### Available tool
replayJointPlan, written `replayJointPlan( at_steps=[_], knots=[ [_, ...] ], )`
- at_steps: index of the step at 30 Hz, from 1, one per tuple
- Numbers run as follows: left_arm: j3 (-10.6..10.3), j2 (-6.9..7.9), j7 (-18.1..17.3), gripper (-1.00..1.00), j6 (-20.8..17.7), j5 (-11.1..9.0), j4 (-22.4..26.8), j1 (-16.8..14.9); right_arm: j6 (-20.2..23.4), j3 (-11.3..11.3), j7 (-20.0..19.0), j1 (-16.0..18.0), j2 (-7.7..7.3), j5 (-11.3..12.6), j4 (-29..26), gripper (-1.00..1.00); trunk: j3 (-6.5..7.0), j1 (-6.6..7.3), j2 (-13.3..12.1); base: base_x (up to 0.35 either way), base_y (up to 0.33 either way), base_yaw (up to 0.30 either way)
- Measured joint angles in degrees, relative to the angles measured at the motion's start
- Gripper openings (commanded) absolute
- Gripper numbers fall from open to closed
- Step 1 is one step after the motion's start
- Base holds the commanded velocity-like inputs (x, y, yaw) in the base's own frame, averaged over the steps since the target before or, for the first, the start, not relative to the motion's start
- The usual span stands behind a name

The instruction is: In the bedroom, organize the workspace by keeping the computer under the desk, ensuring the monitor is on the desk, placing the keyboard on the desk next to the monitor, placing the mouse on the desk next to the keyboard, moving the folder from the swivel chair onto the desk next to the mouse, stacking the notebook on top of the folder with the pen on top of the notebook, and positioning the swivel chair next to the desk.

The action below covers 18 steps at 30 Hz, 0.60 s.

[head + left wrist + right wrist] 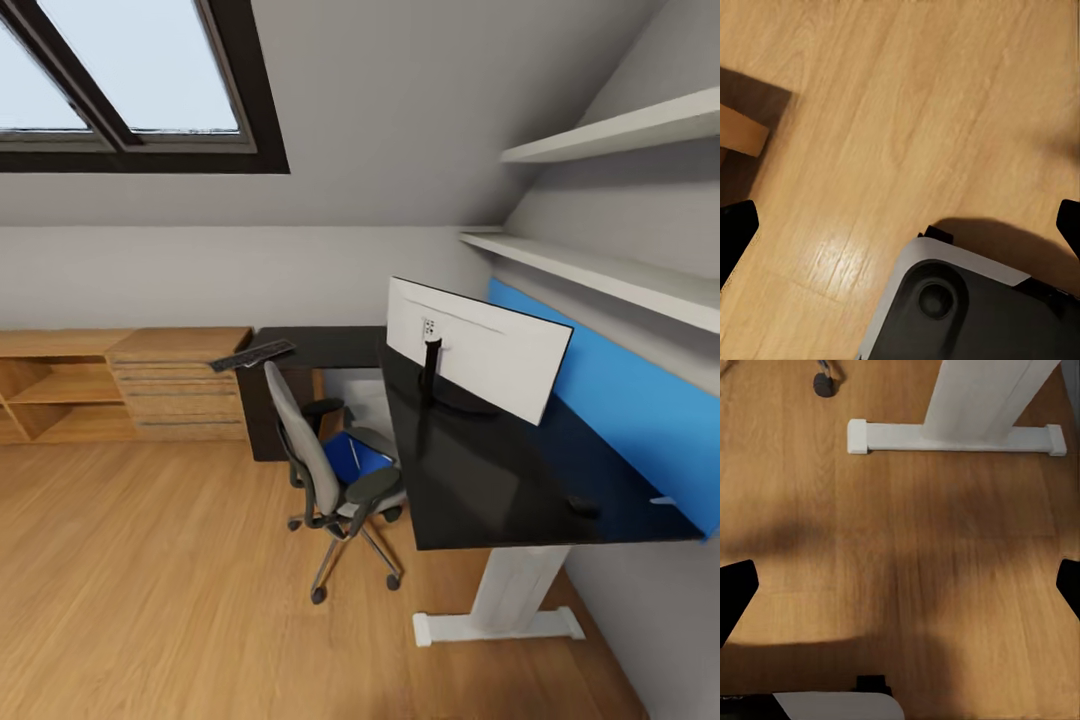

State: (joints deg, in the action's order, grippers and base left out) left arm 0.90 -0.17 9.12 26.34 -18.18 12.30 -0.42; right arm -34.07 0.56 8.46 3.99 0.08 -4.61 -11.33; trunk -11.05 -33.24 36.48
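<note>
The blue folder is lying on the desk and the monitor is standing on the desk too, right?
Not quite. The folder isn't on the desk; it's lying on the seat of the chair, which stands beside the desk. The head view shows this. The monitor is standing on the desk, as you said.

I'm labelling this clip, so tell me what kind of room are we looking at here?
Most likely an attic room used as a home office: a skylight sits in the sloped ceiling, an L-shaped black desk carries a monitor, and a swivel chair stands beside it on the wooden floor.
</note>
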Motion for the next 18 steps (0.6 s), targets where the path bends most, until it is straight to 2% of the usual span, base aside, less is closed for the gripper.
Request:
replayJointPlan(
  at_steps=[5,18],
  knots=[
    [0.1,-0.11,0.1,1.0,0.0,-0.1,0.0,0.0,0.0,0.0,0.0,0.0,0.01,0.0,0.0,1.0,-0.18,0.0,0.0,-0.001,0.028,-0.165],
    [0.4,-1.23,0.4,1.0,0.1,-0.4,0.1,0.0,0.0,-0.7,-0.5,0.0,-0.1,-0.8,0.2,1.0,-0.27,0.0,0.0,0.0,0.002,-0.012]
  ],
)
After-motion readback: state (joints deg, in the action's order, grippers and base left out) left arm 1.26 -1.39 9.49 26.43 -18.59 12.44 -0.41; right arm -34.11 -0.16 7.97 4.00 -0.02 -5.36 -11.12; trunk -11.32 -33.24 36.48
